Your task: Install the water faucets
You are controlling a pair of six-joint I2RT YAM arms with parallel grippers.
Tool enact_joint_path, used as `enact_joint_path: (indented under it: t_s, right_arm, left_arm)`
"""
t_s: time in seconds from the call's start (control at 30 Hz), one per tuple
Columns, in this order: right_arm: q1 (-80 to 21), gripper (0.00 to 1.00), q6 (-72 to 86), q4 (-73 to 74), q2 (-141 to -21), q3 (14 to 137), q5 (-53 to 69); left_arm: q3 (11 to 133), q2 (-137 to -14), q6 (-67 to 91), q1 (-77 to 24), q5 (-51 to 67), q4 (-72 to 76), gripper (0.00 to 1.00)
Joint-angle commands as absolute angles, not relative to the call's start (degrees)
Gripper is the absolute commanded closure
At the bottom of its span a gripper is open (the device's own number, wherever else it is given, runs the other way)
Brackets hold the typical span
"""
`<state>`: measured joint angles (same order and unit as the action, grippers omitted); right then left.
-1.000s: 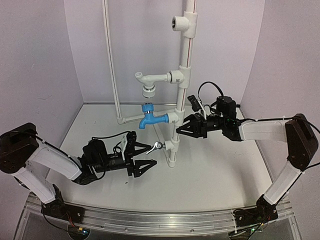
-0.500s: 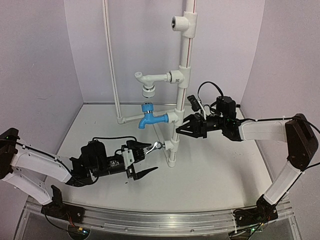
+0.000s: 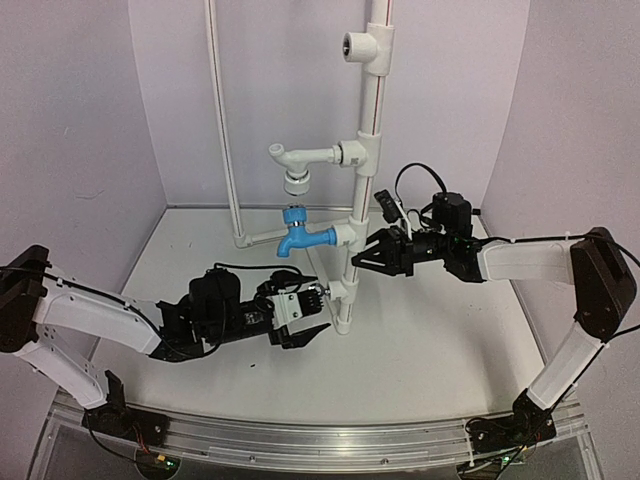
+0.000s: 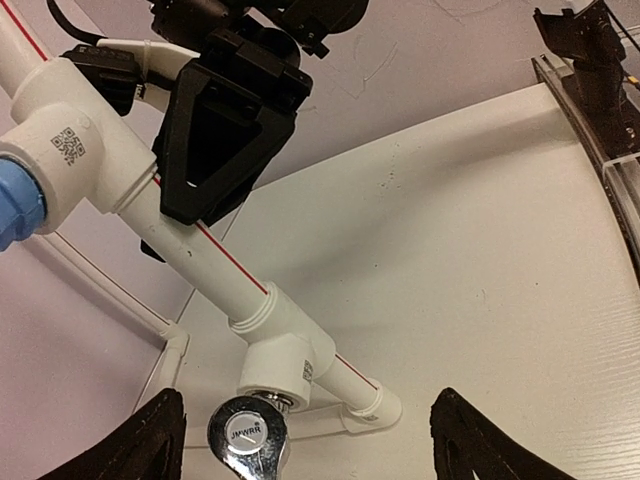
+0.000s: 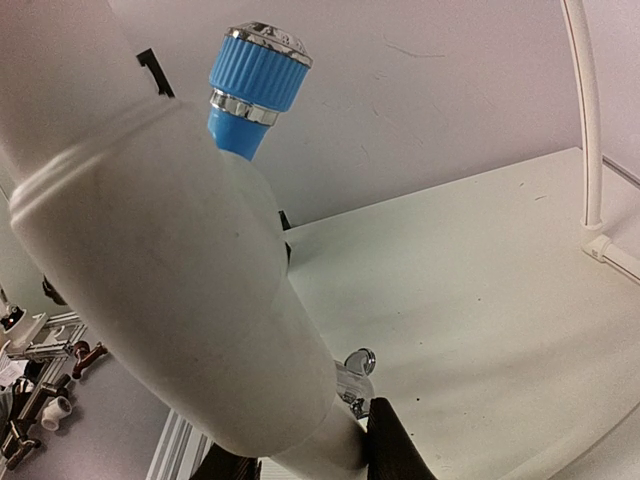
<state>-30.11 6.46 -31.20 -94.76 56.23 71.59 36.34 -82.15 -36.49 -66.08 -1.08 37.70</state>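
Two arms: right gripper [image 3: 360, 258] clamps pipe [image 3: 372, 100], left gripper [image 3: 308, 314] straddles faucet [image 4: 248, 437].

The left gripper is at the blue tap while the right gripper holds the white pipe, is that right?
Not quite. The left gripper is at the silver tap, low on the pipe, not the blue tap higher up; the left wrist view shows this. The right gripper does hold the pipe.

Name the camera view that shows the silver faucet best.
Left wrist: the silver faucet sits close up at the tee, lettering visible. Top external shows it small between the left fingers. Right wrist glimpses a sliver behind the white pipe.
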Motion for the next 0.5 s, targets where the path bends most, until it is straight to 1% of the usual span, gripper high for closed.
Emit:
enact_joint_path:
  t_s: [0.0,0.2,0.47]
  right_arm:
    - [-30.2,1.0,17.9,-25.1,-95.7,57.9,70.7]
    - [-30.2,1.0,17.9,-25.1,-95.7,58.1,70.6]
    - [-30.2,1.0,17.9,-25.1,-95.7,58.2,70.6]
  left_arm:
    - [39.5,-84.4,-36.9,-66.3,-2.3,35.6,0.17]
    - [40.9,-85.1,-36.1,-66.3,-1.4,32.5,0.19]
    - [41.8,-86.4,-34.2,-66.3,-0.9,31.5,0.19]
